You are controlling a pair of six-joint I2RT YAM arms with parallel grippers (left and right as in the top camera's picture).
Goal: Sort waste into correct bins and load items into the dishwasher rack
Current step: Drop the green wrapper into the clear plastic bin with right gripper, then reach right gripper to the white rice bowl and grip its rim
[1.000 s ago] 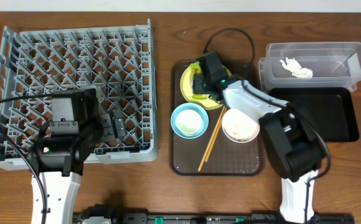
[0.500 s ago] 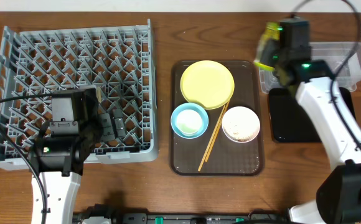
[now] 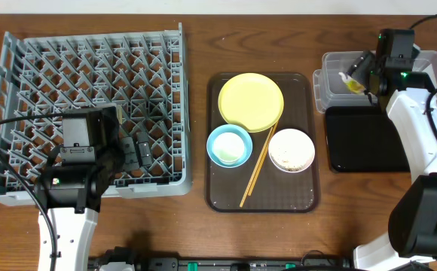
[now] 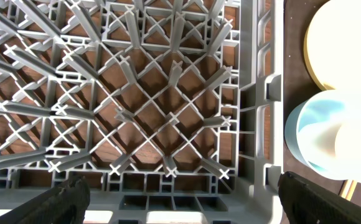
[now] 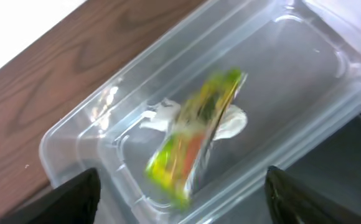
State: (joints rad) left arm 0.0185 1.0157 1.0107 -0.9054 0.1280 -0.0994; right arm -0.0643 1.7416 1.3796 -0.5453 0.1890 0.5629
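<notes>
My right gripper [image 3: 362,71] stands open over the left end of the clear bin [image 3: 422,60]. In the right wrist view its jaws [image 5: 180,199] are wide apart. The green-and-yellow wrapper [image 5: 196,134] is free of them, blurred, inside the clear bin [image 5: 93,134] on top of the white paper scrap [image 5: 233,121]. The black bin [image 3: 369,143] lies just in front. My left gripper [image 4: 183,202] is open and holds nothing, low over the near right corner of the grey dishwasher rack [image 3: 90,75]. No dishes stand in the rack [image 4: 143,106].
A brown tray [image 3: 218,196] in the middle holds the yellow plate [image 3: 251,102], the blue bowl [image 3: 228,145] with something white in it, the white bowl [image 3: 291,150] with speckled remains, and chopsticks [image 3: 255,175] slanting between the bowls. A cable loops behind the clear bin.
The right arm swung from the yellow plate to the clear bin with the wrapper, then its jaws opened and let the wrapper go. The left arm has not moved.
</notes>
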